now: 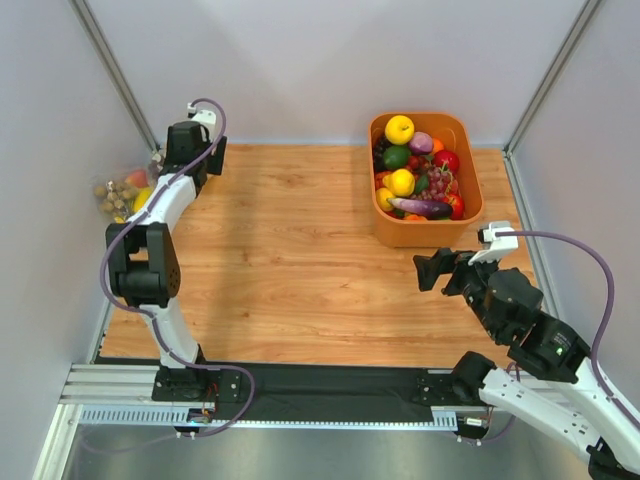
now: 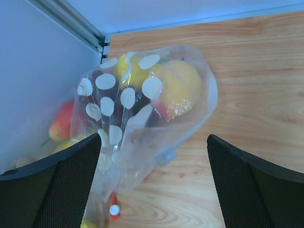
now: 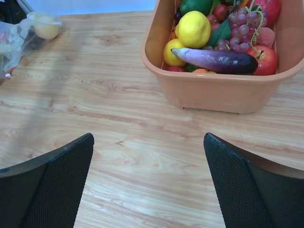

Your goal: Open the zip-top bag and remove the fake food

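Mesh-padded left fingers (image 2: 61, 190) wide, empty, above floppy spotted zip-top bag (image 2: 142, 123); right fingers (image 3: 247, 190) wide, empty

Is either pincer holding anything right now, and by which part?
Nothing is held. The left pincer hangs open over the clear, white-spotted plastic zip-top bag, not clamping it; the right pincer is open over the wooden table.

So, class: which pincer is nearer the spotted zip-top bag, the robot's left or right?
Left. The left pincer is open right at the zip-top bag, at the table's far left edge. The right pincer is open well away from it, near the orange basket.
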Controlling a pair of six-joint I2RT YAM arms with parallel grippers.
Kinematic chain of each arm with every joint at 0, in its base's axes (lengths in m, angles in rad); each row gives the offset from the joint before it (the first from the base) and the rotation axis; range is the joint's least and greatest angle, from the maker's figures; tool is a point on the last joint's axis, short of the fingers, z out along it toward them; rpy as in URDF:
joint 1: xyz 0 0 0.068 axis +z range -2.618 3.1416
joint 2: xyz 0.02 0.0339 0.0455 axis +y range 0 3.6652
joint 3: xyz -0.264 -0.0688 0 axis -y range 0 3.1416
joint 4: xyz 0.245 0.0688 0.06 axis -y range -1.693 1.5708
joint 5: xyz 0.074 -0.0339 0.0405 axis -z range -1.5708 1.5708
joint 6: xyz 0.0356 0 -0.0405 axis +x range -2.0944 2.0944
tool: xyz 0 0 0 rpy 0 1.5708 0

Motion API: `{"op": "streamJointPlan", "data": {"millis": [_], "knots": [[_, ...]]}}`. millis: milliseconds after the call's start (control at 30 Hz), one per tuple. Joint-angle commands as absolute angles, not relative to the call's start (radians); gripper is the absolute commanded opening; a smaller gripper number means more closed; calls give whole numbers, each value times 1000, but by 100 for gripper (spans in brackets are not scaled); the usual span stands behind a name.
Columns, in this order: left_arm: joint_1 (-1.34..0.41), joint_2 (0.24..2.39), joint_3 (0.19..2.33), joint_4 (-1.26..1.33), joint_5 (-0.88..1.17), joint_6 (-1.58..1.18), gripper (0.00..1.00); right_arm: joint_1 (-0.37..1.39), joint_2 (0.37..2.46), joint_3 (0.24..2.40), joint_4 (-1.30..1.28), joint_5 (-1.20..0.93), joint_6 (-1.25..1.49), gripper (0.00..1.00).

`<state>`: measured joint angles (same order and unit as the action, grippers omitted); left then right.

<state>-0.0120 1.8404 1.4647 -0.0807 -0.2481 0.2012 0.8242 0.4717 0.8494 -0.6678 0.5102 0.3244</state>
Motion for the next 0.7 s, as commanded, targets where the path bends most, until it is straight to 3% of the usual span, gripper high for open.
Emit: {"op": "streamJointPlan", "data": {"millis": [0, 167, 200, 267, 300, 367, 433, 467, 500, 667], "knots": [[20, 1923, 1566, -46, -224, 279, 99, 828, 477, 851, -644, 541, 295, 100], [32, 2015, 1627, -63, -192, 290, 90, 830, 514, 864, -644, 560, 275, 100], [32, 2025, 1629, -66, -187, 293, 76, 828, 521, 864, -643, 561, 275, 100], [32, 2045, 1629, -71, -190, 293, 67, 828, 537, 861, -629, 568, 270, 100], [34, 2049, 1628, -74, -190, 290, 55, 828, 540, 856, -624, 568, 270, 100], [34, 2059, 1628, -92, -167, 284, 47, 828, 554, 854, -620, 569, 268, 100], [35, 2060, 1626, -110, -150, 279, 31, 828, 560, 854, -618, 569, 267, 100], [34, 2059, 1623, -121, -141, 278, 21, 828, 561, 854, -618, 568, 267, 100], [34, 2056, 1617, -121, -141, 275, 0, 828, 561, 854, -620, 568, 267, 100], [34, 2002, 1568, -120, -103, 249, 0, 828, 549, 848, -624, 571, 270, 100]]}}
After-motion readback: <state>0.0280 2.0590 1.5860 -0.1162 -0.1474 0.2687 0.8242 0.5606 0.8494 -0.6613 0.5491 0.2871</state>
